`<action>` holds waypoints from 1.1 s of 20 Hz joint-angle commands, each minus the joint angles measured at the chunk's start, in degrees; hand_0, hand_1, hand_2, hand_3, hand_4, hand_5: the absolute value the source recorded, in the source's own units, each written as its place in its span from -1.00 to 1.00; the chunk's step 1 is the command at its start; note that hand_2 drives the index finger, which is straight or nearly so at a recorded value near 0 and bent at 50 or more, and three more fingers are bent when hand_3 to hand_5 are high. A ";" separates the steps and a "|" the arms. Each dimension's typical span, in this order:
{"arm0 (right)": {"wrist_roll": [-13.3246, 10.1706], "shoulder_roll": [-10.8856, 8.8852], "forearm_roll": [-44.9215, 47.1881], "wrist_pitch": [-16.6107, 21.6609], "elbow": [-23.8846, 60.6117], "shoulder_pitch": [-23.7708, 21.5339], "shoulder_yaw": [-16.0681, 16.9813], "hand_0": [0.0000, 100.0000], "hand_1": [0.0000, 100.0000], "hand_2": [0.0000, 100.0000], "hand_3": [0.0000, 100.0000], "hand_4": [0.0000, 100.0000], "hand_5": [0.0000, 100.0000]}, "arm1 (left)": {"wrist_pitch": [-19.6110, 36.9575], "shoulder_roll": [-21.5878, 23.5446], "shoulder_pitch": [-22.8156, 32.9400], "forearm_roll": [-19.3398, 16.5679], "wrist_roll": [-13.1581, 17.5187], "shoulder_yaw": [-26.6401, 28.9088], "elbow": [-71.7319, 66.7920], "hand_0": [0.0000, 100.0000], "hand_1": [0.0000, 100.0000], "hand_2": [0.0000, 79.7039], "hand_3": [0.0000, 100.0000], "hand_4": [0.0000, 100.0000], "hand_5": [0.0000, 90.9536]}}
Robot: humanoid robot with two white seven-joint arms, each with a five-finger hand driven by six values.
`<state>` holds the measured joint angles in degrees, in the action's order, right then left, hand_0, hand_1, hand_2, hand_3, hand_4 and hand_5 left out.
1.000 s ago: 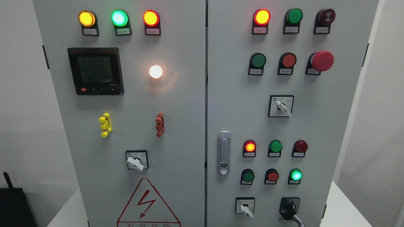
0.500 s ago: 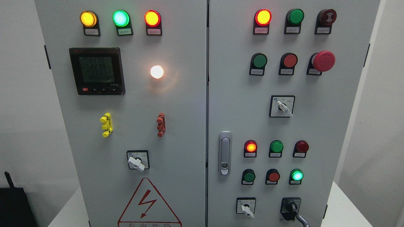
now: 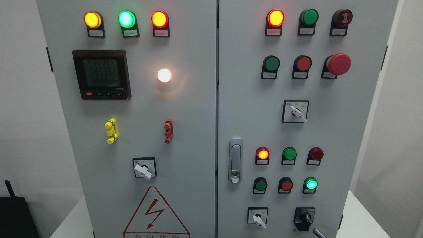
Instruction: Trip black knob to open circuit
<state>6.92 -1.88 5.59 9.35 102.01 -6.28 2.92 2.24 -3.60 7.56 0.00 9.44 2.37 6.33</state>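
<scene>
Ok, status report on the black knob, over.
Left hand out of view. Right hand just a sliver at bottom edge, clear of the black knob. Nothing blocking the knob.

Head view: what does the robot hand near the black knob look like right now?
Only a thin, curved, silvery-grey metallic sliver of the robot hand shows at the bottom edge, below-right of the black rotary knob. No cables or markings are visible; the rest is out of frame.

The meter [image 3: 101, 74] display reads 2239; a lightning warning triangle [image 3: 156, 213] marks the door.
</scene>
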 commanded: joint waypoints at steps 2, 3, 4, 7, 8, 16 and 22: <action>0.11 -0.31 0.30 1.80 2.49 -3.47 -0.54 -1.00 -1.00 -1.00 -0.16 -0.28 -0.15 | 0.04 0.00 0.00 -1.32 -0.03 0.00 0.00 -0.76 -0.22 -1.00 -1.00 -1.00 -1.00; 0.20 -0.31 0.83 2.50 2.58 -3.91 -0.63 -1.00 -1.00 -1.00 -0.34 -0.46 -0.29 | 0.04 0.00 0.00 -1.32 -0.03 0.00 0.00 -0.76 -0.22 -1.00 -1.00 -1.00 -1.00; 0.20 -0.31 1.44 2.95 2.75 -4.35 -0.72 -1.00 -1.00 -1.00 -0.55 -0.68 -0.45 | -0.04 0.00 0.00 -1.32 -0.03 0.00 0.00 -0.76 -0.22 -1.00 -1.00 -1.00 -1.00; 0.20 -0.23 1.97 3.83 3.28 -5.67 -1.16 -1.00 -1.00 -1.00 -1.00 -1.00 -0.84 | 0.04 0.00 0.00 -1.32 -0.03 0.00 0.00 -0.76 -0.22 -1.00 -1.00 -1.00 -1.00; 0.20 -0.31 1.97 4.00 3.37 -6.11 -1.16 -1.00 -1.00 -1.00 -1.00 -1.00 -0.93 | 0.04 0.00 0.00 -1.32 -0.03 0.00 0.00 -0.76 -0.22 -1.00 -1.00 -1.00 -1.00; 0.20 0.13 1.97 4.97 3.72 -7.69 -2.21 -1.00 -1.00 -1.00 -1.00 -1.00 -1.00 | -0.04 0.00 0.00 -1.32 -0.03 0.00 0.00 -0.76 -0.22 -1.00 -1.00 -1.00 -1.00; 0.20 0.21 1.97 4.97 3.63 -7.78 -2.21 -1.00 -1.00 -1.00 -1.00 -1.00 -1.00 | -0.04 0.00 0.00 -1.32 -0.03 0.00 0.00 -0.76 -0.22 -1.00 -1.00 -1.00 -1.00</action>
<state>7.10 -0.66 7.49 14.30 105.05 -13.55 0.58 2.22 -3.60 7.56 0.00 9.44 2.37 6.33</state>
